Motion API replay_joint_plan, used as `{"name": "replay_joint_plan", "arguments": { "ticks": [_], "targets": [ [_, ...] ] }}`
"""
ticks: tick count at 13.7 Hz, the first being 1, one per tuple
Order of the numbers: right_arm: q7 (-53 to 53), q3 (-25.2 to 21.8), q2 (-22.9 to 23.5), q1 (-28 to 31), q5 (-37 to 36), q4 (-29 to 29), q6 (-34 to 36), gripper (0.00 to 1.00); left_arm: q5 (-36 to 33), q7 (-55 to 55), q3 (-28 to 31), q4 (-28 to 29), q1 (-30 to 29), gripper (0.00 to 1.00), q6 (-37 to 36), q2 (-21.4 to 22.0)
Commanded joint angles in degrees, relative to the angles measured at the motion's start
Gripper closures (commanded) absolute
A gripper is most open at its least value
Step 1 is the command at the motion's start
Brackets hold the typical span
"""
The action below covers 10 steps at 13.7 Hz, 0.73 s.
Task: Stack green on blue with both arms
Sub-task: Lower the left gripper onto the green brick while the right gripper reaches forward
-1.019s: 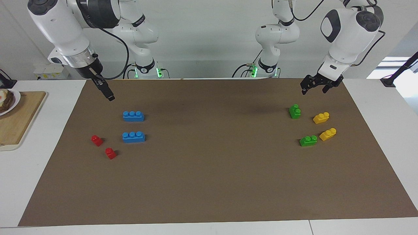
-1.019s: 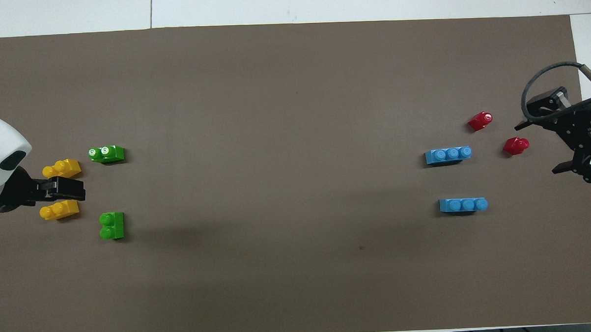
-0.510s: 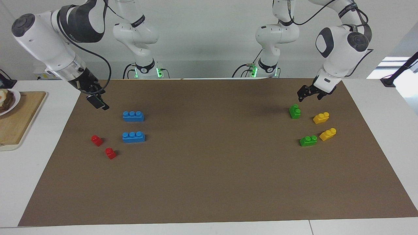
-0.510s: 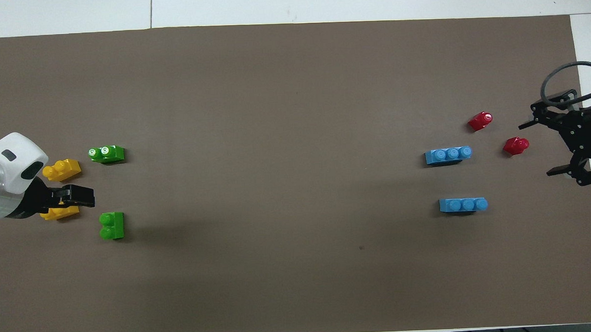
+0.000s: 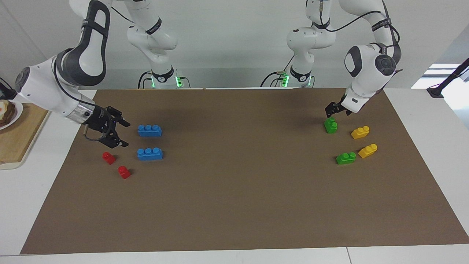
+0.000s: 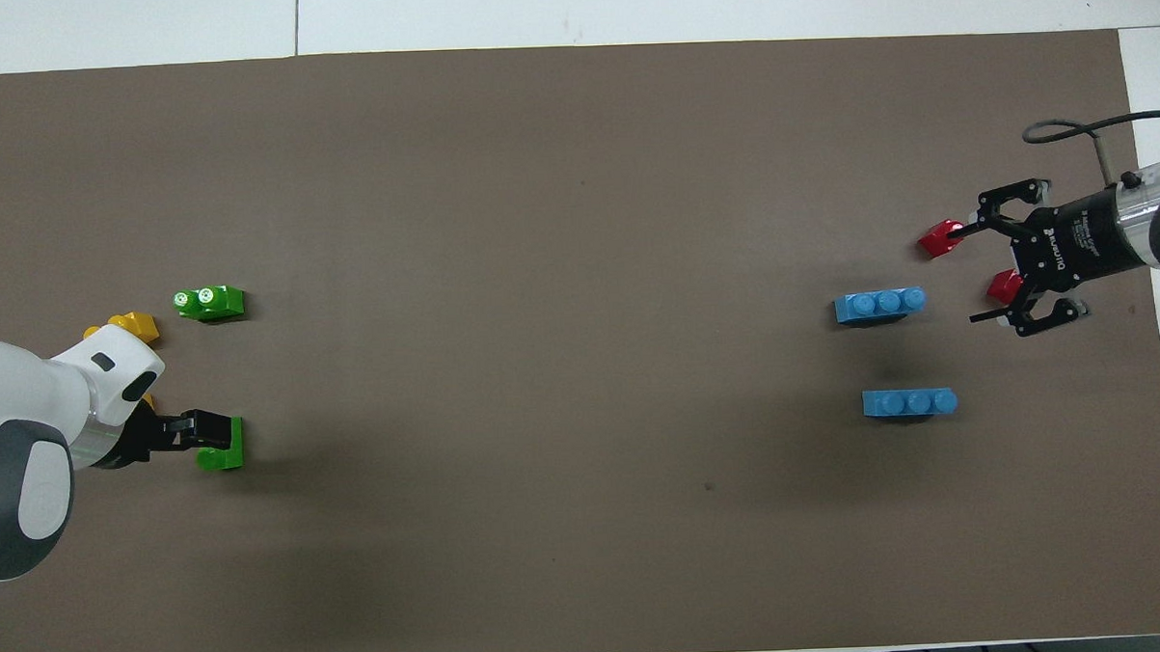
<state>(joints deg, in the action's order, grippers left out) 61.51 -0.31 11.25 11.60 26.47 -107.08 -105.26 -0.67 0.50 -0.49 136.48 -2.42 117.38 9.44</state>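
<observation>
Two blue three-stud bricks lie toward the right arm's end: one nearer the robots [image 5: 149, 130] [image 6: 909, 402], one farther [image 5: 150, 153] [image 6: 879, 305]. My right gripper [image 5: 119, 134] [image 6: 967, 274] is open, low over the mat beside the blue bricks, over the red bricks. Two green two-stud bricks lie toward the left arm's end: one nearer the robots [image 5: 331, 126] [image 6: 224, 454], one farther [image 5: 346, 158] [image 6: 209, 301]. My left gripper [image 5: 332, 111] [image 6: 204, 431] is open, just above the nearer green brick, holding nothing.
Two red one-stud bricks [image 5: 109, 157] [image 5: 124, 172] lie by the right gripper. Two yellow bricks [image 5: 360, 132] [image 5: 368, 150] lie beside the green ones. A wooden board [image 5: 22, 132] with a plate sits off the brown mat [image 5: 234, 198].
Both arms have come down. My left gripper has moved onto the nearer green brick. My right gripper has swung low and turned beside the blue bricks. No brick has moved.
</observation>
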Motion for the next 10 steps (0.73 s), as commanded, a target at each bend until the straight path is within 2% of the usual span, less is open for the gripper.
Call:
{"name": "replay_joint_plan", "arguments": {
  "ticks": [1,5,9,10],
  "targets": [
    [-0.7,0.5,-0.2,0.2,1.4,-2.0,-3.0,0.02,-0.6,0.6,0.1,3.3,-0.4,0.00,4.6,0.5],
    [-5.0,0.6,-0.4,-0.3,1.4,-7.1,-8.9,0.02,-0.6,-0.1,0.1,6.1,0.2,0.00,9.8,-0.3],
    [-6.6,0.5,2.4,-0.4,2.8,-7.4,-10.7,0.02,-0.6,-0.1,0.1,6.3,0.2,0.00,12.6,-3.3],
    [-7.4,0.5,3.2,-0.4,3.1,-7.5,-10.8,0.02,-0.6,-0.1,0.1,6.3,0.2,0.08,12.8,-3.3]
  ]
}}
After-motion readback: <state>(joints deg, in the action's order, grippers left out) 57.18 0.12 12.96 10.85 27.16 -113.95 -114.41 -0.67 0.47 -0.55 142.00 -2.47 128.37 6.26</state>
